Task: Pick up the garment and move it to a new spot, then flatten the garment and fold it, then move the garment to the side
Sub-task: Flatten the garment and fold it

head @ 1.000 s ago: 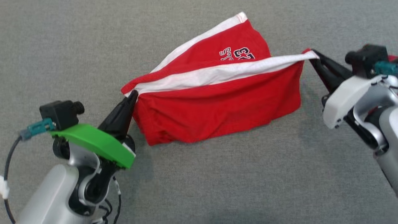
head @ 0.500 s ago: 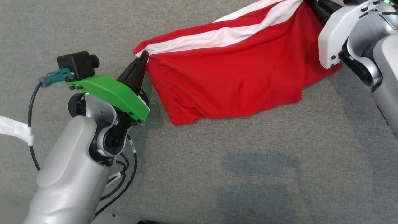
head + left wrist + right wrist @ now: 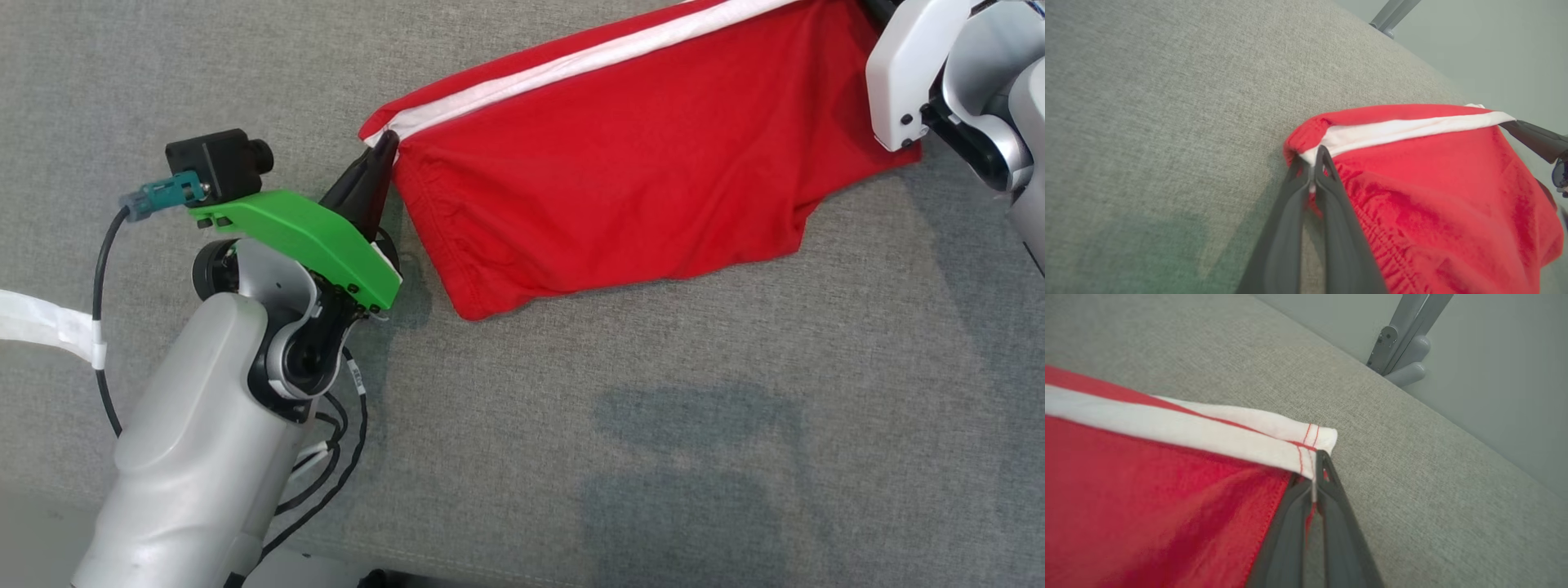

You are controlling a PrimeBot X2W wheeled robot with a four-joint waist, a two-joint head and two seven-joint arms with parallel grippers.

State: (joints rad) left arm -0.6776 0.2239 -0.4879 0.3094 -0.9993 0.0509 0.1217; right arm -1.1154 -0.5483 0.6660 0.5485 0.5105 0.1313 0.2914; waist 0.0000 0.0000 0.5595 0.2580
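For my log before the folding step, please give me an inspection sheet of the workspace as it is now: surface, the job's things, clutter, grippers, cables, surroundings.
Surface: grey woven fabric surface, with soft shadows on it.
Job's things: red garment with a white band, stretched between the two grippers; its lower part seems to rest on the surface.
Clutter: nothing seen.
Grippers: left gripper shut on one garment corner; right gripper shut on the opposite, white-band corner.
Cables: black cable loops down from a teal plug; thinner black wires hang lower.
Surroundings: grey metal frame and pale wall beyond the surface's edge.
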